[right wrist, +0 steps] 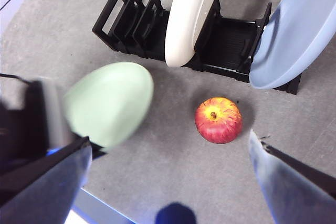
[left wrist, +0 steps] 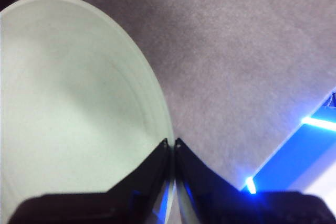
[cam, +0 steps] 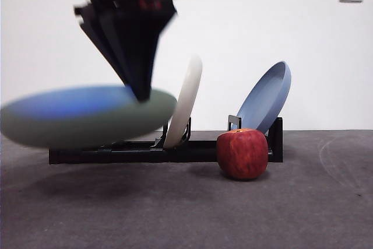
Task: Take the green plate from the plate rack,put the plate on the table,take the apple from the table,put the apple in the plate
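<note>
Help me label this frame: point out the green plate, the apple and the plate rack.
green plate (cam: pixel 81 118): front view, underside, mid-air.
apple (cam: pixel 242 153): front view, red front face.
plate rack (right wrist: pixel 231 40): right wrist view, base between the slots.

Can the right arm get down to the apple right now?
Probably yes. The right gripper hangs open above the apple, and nothing covers it. The green plate, pinched by the left gripper, is off to one side.

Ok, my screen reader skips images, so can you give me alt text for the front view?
A dark claw holds the blurred green plate just above the table, left of the plate rack. A white plate and blue plate stand in it, apple in front.
</note>
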